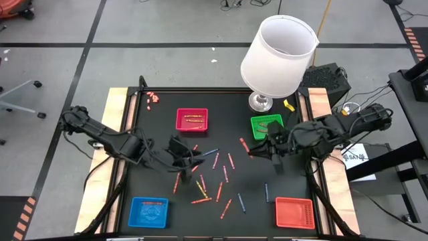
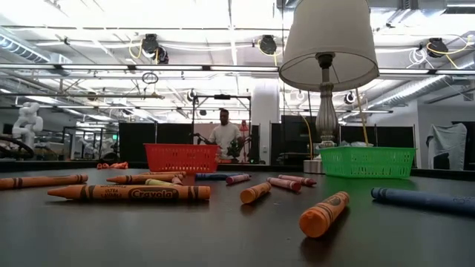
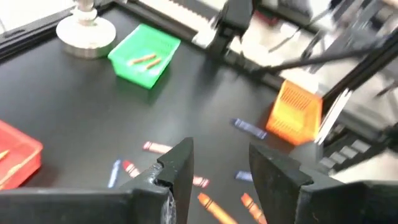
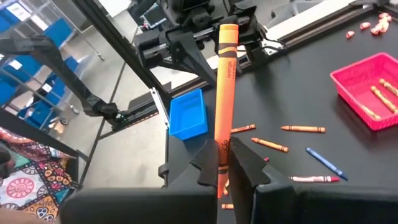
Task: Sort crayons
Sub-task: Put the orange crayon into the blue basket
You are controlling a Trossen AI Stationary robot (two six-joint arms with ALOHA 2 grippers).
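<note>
Black table (image 1: 134, 167) with a white lamp (image 1: 277, 57) parked at the far edge, four little trays on it: pink-red tray (image 1: 192, 120) and green tray (image 1: 266, 126) at the back, blue tray (image 1: 148, 211) and orange-red tray (image 1: 294, 212) at the near corners. Loose crayons (image 1: 210, 177) scattered through the middle, mostly orange and red plus a few blue, long axes pointing every which way.

Right gripper (image 4: 225, 163) up off the table, just beside the green tray on its inner side, fingers pinched tight on one orange crayon (image 4: 225, 81). Held by its tail end, long axis standing upright across the fingers, so most of the stick pokes up above the tips.

Left gripper (image 3: 221, 163) hovering over the left-centre of the pile, fingers spread apart, nothing between them.

The bit that matters, as a guess: green tray sits right next to the right gripper, while the pink-red tray lies across toward the left arm. Both trays already have a couple of orange-looking sticks inside, so either could be the target. Probably needs the stick tipped down before letting go.
</note>
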